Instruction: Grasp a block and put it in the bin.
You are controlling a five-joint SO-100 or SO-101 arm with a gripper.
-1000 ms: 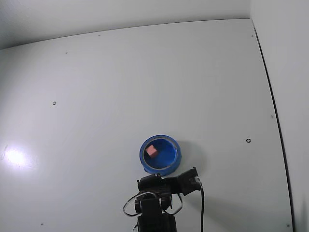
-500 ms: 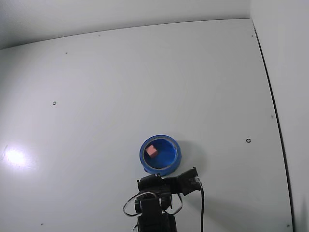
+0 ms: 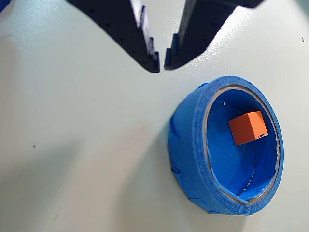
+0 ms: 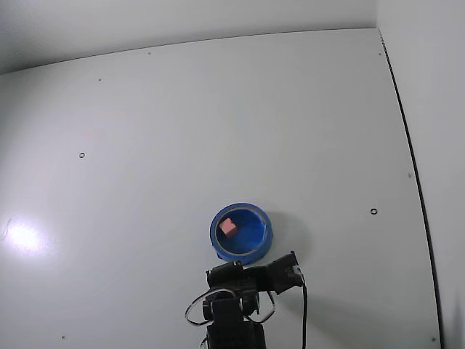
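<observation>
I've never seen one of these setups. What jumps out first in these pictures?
The bright blue bin stands out on the plain white table, with a small orange-red block lying inside it. In the wrist view, the dark gripper hangs over bare table beside the bin, its fingertips nearly together and holding nothing.

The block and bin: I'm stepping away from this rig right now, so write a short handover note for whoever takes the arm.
Gripper: holding nothing, fingertips nearly together with only a thin gap, hanging over bare table beside the bin, clear of its rim.
Block: lying inside the bin, on its floor near the wall, untouched by the gripper. The fixed view shows the same: block in the bin, arm folded back at the bottom edge.
Done: the block is in the bin.
Left: nothing for this block; no other block shows on the table. Probably just park the arm.
</observation>
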